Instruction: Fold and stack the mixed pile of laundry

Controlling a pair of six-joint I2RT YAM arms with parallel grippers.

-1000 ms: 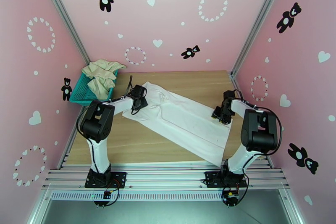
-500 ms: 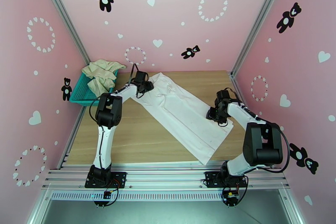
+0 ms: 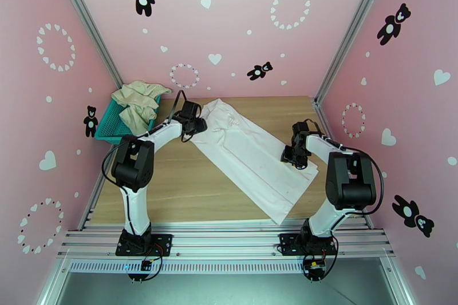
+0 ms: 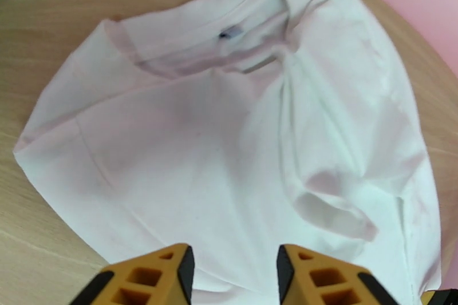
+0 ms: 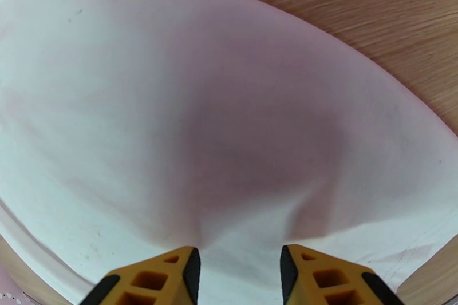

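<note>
The shirt (image 3: 252, 157) is soft, light and limp, and the left claw (image 4: 233, 254) hovers open over its collar end and the right claw (image 5: 240, 254) near the opposite end.

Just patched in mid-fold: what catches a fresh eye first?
A white short-sleeved T-shirt, folded into a long band, lies diagonally across the wooden table, the left gripper at its collar end and the right gripper over its right edge. Far left, a cream-beige cloth garment is heaped in a teal plastic mesh basket.
</note>
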